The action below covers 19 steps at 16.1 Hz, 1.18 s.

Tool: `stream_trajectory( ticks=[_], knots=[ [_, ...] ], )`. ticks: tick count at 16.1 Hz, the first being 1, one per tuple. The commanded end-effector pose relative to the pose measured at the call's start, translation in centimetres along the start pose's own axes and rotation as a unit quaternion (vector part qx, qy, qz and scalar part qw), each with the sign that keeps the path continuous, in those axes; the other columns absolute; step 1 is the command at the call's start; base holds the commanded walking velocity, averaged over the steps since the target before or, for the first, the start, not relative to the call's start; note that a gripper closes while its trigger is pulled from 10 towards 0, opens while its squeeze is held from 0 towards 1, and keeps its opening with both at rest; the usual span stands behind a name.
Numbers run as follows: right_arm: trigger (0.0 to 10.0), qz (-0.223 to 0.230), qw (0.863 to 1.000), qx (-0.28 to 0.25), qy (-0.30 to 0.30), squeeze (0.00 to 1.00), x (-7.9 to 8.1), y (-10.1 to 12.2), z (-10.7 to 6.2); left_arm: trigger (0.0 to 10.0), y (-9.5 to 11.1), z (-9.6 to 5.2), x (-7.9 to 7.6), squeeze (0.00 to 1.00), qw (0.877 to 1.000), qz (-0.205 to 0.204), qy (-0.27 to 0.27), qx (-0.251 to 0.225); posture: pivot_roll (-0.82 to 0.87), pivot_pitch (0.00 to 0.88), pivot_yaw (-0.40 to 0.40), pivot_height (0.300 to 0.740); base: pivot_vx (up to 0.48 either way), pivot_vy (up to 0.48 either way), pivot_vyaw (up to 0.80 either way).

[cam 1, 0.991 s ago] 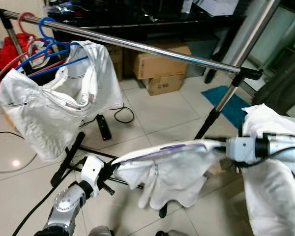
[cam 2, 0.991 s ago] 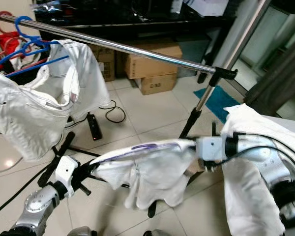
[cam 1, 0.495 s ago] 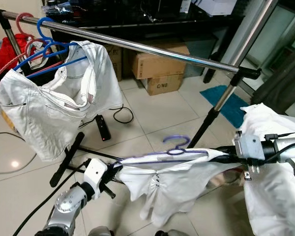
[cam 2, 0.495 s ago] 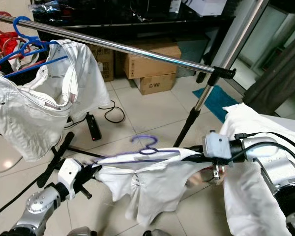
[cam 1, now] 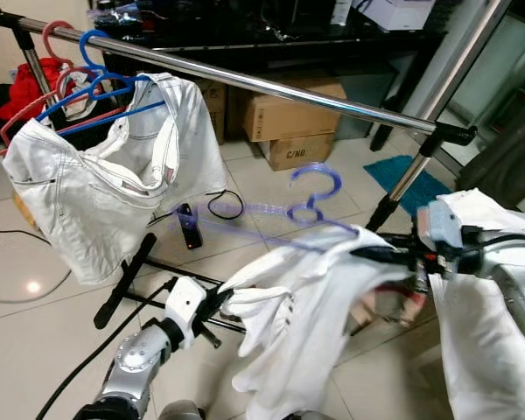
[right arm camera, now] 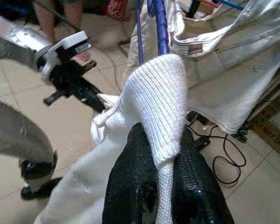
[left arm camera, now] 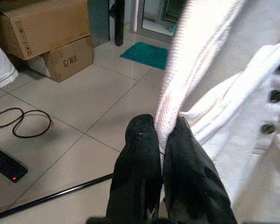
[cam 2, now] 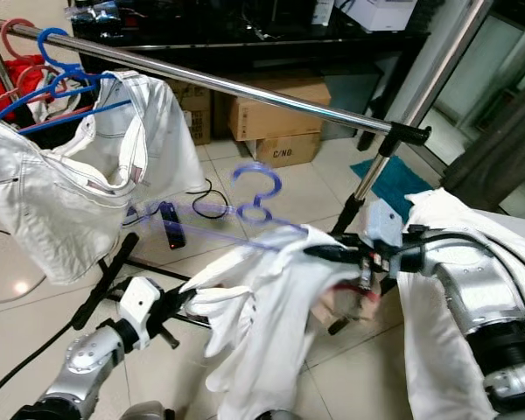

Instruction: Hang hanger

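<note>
a long chrome rail point(cam 1: 271, 86) was seen running across the scene on a black-footed stand, above a tiled floor point(cam 1: 280, 197). at the rail's left end a white garment point(cam 1: 96, 197) was hung on blue and red hangers point(cam 1: 87, 87). cardboard boxes point(cam 1: 293, 122) were stacked on the floor behind the rail, with a teal mat point(cam 1: 394, 171) to their right, and a black cable point(cam 1: 223, 206) and a power strip point(cam 1: 189, 226) lay near the stand's foot.

below the rail, and apart from it, a white shirt point(cam 1: 306, 306) was held up between the two arms, draped on a purple hanger point(cam 1: 311, 197) whose blurred hook was raised upward, short of the rail. more white cloth point(cam 1: 486, 341) lay beneath and behind the right arm.

the left gripper point(left arm camera: 162, 140) was closed on a ribbed edge of the shirt, the fabric being pinched between its two black fingers point(left arm camera: 140, 158). the right gripper point(right arm camera: 163, 154) was clamped on a knitted fold of the shirt beside the hanger's purple bar, with that end carried higher than the left end.
</note>
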State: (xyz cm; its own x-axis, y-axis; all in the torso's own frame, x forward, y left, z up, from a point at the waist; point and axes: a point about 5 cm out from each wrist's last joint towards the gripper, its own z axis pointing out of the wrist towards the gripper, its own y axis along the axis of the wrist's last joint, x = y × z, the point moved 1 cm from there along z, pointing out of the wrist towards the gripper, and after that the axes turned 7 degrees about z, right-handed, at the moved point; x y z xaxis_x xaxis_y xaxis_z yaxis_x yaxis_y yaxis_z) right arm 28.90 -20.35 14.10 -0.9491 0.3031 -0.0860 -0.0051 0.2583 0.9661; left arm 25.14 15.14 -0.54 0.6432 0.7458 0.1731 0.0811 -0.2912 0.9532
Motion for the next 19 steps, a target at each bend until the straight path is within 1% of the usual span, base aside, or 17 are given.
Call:
stream_trajectory(
  ticks=[1,2,4,5,6,7,8,10,11,12,13,14,15,16,17,18,19],
  knots=[
    [0.0,0.005,1.0,0.001,-0.022,0.0,0.0,-0.3,-0.2,0.0,1.0,0.8,-0.3,0.0,1.0,0.012,-0.006,-0.022,0.13,0.034,-0.095,0.74,0.0,0.0,0.0],
    [0.0,0.016,0.999,-0.009,-0.038,0.0,-0.1,-0.5,0.2,0.0,1.3,1.1,-0.5,0.0,1.0,0.012,-0.007,-0.027,0.13,0.034,-0.093,0.74,0.0,0.0,0.0],
    [0.0,0.04,0.996,-0.048,-0.059,0.0,-0.2,0.0,1.2,0.0,1.7,1.6,-0.7,0.0,0.999,0.014,-0.007,-0.034,0.12,0.033,-0.089,0.74,0.0,0.0,0.0],
    [0.0,0.058,0.993,-0.076,-0.07,0.0,-0.3,0.4,1.6,0.0,1.9,1.8,-0.6,0.0,0.999,0.015,-0.004,-0.038,0.12,0.033,-0.088,0.74,0.0,0.0,0.0],
    [0.0,0.092,0.985,-0.116,-0.085,0.0,-0.3,0.9,2.3,0.0,2.5,2.3,-0.5,0.0,0.999,0.015,0.005,-0.047,0.12,0.032,-0.087,0.74,0.0,0.0,0.0],
    [0.0,0.128,0.976,-0.15,-0.093,0.0,0.1,1.1,3.1,0.0,3.3,2.9,-0.2,0.0,0.998,0.015,0.015,-0.06,0.12,0.029,-0.086,0.74,0.0,0.0,0.0],
    [0.0,0.138,0.973,-0.158,-0.094,0.0,0.2,1.1,3.3,0.0,3.5,3.0,-0.1,0.0,0.998,0.016,0.018,-0.063,0.12,0.029,-0.086,0.74,0.0,0.0,0.0],
    [0.0,0.172,0.961,-0.19,-0.105,0.0,0.5,1.2,4.0,0.0,4.1,3.4,0.3,0.0,0.997,0.02,0.033,-0.072,0.11,0.027,-0.085,0.74,0.0,0.0,0.0],
    [0.0,0.218,0.938,-0.236,-0.128,0.0,0.4,1.4,4.6,0.0,5.1,3.9,1.1,0.0,0.994,0.03,0.06,-0.084,0.11,0.027,-0.085,0.74,0.0,0.0,0.0],
    [0.0,0.241,0.923,-0.262,-0.143,0.0,0.3,1.6,4.9,0.0,5.5,4.2,1.5,0.0,0.993,0.036,0.075,-0.088,0.11,0.027,-0.085,0.74,0.0,0.0,0.0],
    [0.0,0.275,0.9,-0.3,-0.154,0.0,0.1,2.1,5.2,0.0,6.1,4.6,1.9,0.0,0.99,0.042,0.093,-0.093,0.11,0.02,-0.085,0.74,0.0,0.0,0.0],
    [0.0,0.291,0.887,-0.321,-0.157,0.0,0.0,2.4,5.3,0.5,6.5,4.8,2.0,0.0,0.989,0.044,0.101,-0.096,0.11,0.02,-0.085,0.74,0.0,0.0,0.0],
    [0.0,0.314,0.869,-0.347,-0.159,0.0,-0.1,2.8,5.4,1.7,7.0,5.1,2.2,0.0,0.988,0.046,0.109,-0.103,0.11,0.02,-0.085,0.74,0.0,0.0,0.0],
    [0.0,0.319,0.864,-0.357,-0.154,0.0,0.1,2.9,5.5,3.5,7.2,5.3,2.2,0.0,0.987,0.046,0.111,-0.106,0.1,0.018,-0.084,0.74,0.0,0.0,0.0],
    [0.0,0.326,0.86,-0.366,-0.144,0.0,0.4,3.1,5.6,4.6,7.5,5.5,2.1,0.0,0.987,0.042,0.112,-0.111,0.1,0.018,-0.083,0.74,0.0,0.0,0.0],
    [0.0,0.333,0.856,-0.372,-0.136,0.0,0.6,3.0,5.5,10.0,7.5,5.6,2.0,0.0,0.987,0.028,0.11,-0.112,0.1,0.019,-0.084,0.74,0.0,0.0,0.0],
    [0.0,0.345,0.848,-0.38,-0.128,0.0,0.9,2.9,5.3,10.0,7.4,5.7,2.0,0.0,0.987,0.007,0.112,-0.112,0.1,0.021,-0.086,0.74,0.0,0.0,0.0]
  ],
)
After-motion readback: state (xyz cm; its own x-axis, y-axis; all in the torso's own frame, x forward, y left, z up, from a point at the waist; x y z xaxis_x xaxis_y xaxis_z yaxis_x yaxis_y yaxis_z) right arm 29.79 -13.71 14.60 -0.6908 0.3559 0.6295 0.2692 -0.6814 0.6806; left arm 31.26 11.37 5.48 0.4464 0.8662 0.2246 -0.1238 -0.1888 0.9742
